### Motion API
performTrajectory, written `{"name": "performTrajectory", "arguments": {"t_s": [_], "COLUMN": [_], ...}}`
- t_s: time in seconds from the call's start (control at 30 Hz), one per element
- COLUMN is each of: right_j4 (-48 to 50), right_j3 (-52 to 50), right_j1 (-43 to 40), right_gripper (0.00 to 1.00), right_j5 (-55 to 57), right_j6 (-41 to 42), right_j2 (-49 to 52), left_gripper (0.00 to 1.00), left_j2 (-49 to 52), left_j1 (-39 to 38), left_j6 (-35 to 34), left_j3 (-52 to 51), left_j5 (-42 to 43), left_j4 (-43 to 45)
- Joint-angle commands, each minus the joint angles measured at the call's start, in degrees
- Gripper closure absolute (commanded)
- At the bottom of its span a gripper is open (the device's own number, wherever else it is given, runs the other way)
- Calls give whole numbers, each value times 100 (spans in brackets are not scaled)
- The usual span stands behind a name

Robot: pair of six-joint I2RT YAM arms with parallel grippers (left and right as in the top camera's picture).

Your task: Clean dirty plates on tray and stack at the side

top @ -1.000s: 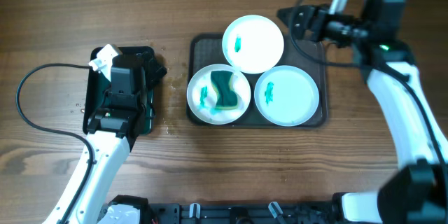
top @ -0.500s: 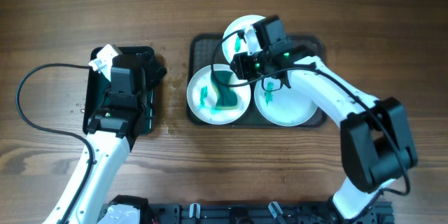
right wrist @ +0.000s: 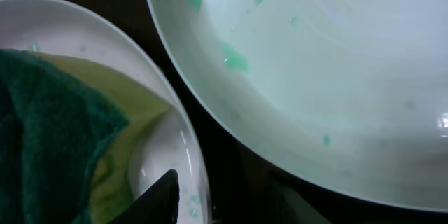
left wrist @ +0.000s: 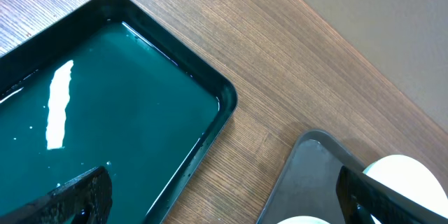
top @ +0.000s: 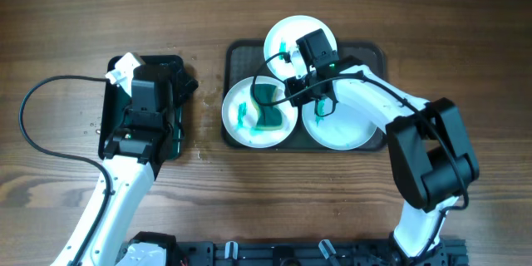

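Observation:
The dark grey tray holds three plates. A white plate sits at the back. A second white plate at the front left carries a green-and-yellow sponge. A third white plate sits at the front right. My right gripper is low over the tray, between the sponge plate and the front right plate. In the right wrist view it is open and empty, one finger over the sponge plate's rim, with the sponge on the left and the smeared white plate at the upper right. My left gripper is open and empty.
A smaller black tray with green liquid lies left of the grey tray, under my left arm. It fills the left of the left wrist view, where the open gripper hangs over it, with bare wood and the grey tray's corner to the right. A black cable loops at the far left.
My right arm has swung in from the back right of the table and come down over the tray between the plates. The left arm has not moved.

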Motion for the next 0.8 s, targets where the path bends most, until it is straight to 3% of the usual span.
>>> {"name": "performTrajectory", "arguments": {"t_s": [0.0,0.2,0.33,0.37,0.43,0.53,0.63,0.77], "right_j4": [-59,-264,-286,-291,-323,-393,-485,-496], "right_j3": [55,57,57,57,57,57,57,57], "right_j1": [4,4,4,4,4,4,15,15], "right_gripper": [63,64,64,65,73,83,94,96], "right_j5": [188,407,223,190,188,186,186,4], "right_j6": [-103,-219,-155,-92,31,87,87,85], "right_j2": [146,162,162,162,162,162,162,162], "left_gripper": [0,0,1,4,20,22,25,34], "left_j2": [-42,-42,-42,-39,24,267,603,1257], "left_j1": [24,24,24,24,24,15,-59,-387], "left_j6": [7,9,11,11,11,11,11,55], "left_j3": [-4,-4,-4,-4,-4,-4,-4,-4], "left_j5": [-35,31,796,1058,1709,2531,2793,3292], "left_j4": [11,2,17,15,17,35,109,800]}}
